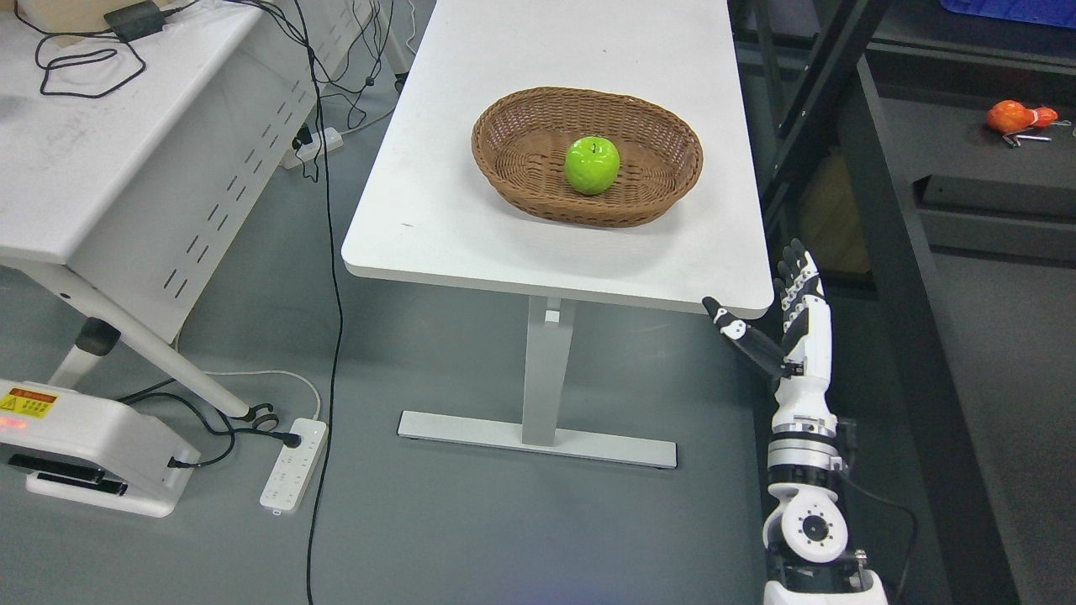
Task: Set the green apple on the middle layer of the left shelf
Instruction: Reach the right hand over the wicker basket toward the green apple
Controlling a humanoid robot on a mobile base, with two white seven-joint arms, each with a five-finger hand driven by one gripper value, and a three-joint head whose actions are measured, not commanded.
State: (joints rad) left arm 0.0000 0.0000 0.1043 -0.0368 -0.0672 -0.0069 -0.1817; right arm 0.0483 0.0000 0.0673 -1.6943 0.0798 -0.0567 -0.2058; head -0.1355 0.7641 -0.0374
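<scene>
Glossy green apple (593,165), stem dimple up, inside wicker basket (672,181)

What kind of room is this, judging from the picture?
Probably a robotics lab or workshop: white height-adjustable table, power strip with loose cables on the grey floor, and dark metal shelving beside the robot's right hand.

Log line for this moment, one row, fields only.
phase: pre-reach | green apple: in wicker basket on white table | right hand: open, empty, by table's near right corner | left arm: out of view
</scene>
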